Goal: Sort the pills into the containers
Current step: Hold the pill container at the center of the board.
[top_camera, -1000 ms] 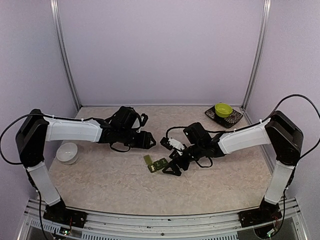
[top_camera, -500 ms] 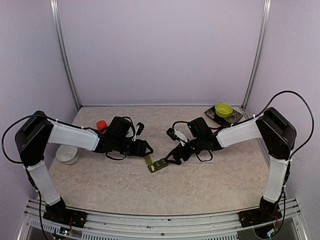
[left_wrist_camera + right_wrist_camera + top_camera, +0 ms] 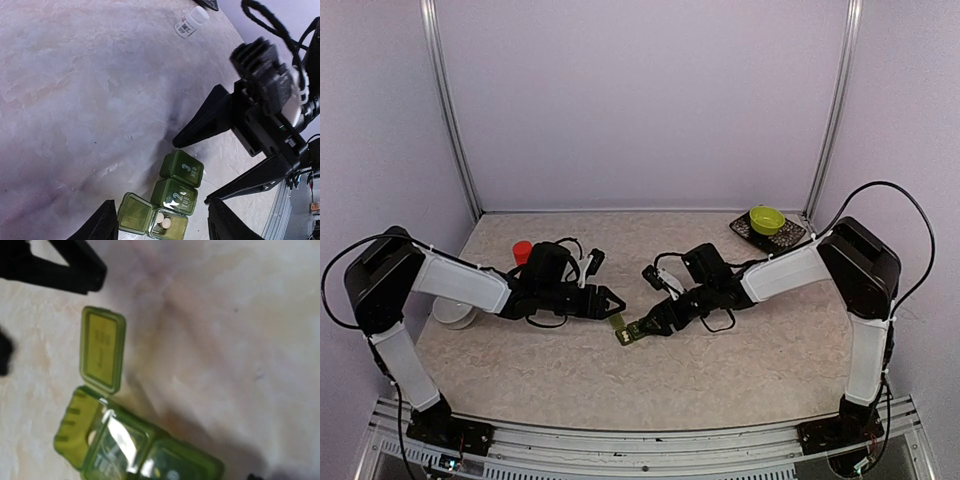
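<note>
Plain lilac walls (image 3: 640,100) enclose the work cell on 3 sides, with 2 aluminium posts (image 3: 450,110) rising at the back corners. The beige, marble-patterned surface (image 3: 720,370) lies under soft, even light, and a metal rail (image 3: 640,438) runs along its near edge.

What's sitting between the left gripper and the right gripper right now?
Only the containers, end lid open over two pills. The top view shows them between left gripper and right gripper; the left wrist view confirms.
</note>
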{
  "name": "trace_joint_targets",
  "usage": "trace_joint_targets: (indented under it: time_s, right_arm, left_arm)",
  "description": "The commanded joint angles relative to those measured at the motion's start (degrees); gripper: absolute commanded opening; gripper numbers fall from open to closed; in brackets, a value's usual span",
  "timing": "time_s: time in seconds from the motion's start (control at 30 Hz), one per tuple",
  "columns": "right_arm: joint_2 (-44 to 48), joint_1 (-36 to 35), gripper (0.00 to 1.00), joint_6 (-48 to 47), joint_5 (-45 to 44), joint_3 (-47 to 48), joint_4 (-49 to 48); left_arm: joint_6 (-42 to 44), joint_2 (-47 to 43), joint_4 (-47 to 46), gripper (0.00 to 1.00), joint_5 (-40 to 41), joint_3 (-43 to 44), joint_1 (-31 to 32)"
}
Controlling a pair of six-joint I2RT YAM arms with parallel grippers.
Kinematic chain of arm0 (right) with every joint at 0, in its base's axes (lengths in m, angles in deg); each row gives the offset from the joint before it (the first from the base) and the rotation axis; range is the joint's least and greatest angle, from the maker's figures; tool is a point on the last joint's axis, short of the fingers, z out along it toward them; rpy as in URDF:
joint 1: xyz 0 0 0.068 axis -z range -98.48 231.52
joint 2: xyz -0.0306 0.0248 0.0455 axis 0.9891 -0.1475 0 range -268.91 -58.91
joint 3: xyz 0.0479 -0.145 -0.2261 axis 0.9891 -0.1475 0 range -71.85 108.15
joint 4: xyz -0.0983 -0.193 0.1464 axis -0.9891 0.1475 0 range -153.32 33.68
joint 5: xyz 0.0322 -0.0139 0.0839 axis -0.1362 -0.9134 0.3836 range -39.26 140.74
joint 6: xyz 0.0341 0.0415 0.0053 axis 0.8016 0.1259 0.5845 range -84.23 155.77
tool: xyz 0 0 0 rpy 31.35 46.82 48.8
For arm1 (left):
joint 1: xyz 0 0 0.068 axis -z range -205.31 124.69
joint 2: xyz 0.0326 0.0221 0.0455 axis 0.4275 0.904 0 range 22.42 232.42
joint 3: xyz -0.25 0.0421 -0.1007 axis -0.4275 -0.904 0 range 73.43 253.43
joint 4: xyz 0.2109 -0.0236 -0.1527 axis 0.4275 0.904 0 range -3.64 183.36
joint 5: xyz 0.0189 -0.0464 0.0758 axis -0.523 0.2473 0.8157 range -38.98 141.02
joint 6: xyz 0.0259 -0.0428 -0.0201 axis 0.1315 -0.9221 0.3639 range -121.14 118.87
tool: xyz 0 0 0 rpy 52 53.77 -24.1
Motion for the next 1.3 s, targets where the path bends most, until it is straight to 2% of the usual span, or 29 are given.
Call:
trace_joint_targets:
  time_s: [0.0,0.2,0.37,0.6,1.03,1.27]
  right_arm:
    - [-1.71,-0.83,0.68,1.69,0.1,1.57,-0.74]
    - [-2.19,-1.03,0.58,2.64,-0.17,1.49,-1.02]
    - [-2.4,-1.03,0.51,2.79,-0.55,1.24,-1.16]
    - [-2.98,-1.03,0.45,3.06,-0.9,1.46,-0.91]
    - [-3.1,-1.03,0.43,4.24,-0.75,2.34,-0.5]
    - [-2.0,-1.03,0.5,4.7,0.35,2.78,-1.41]
  left_arm:
    - [0.14,-2.0,-5.34,0.6,-3.2,-1.45,0.14]
    - [0.07,-1.99,-6.14,0.6,-3.7,-2.48,0.46]
    - [0.62,-2.47,-4.44,0.6,1.38,-2.5,-0.08]
    - [0.65,-2.98,-4.31,0.61,2.63,-2.01,-0.57]
    - [1.16,0.41,-4.68,0.61,1.19,-1.18,-0.68]
    - [0.74,0.43,-5.0,0.61,0.49,-1.94,-0.59]
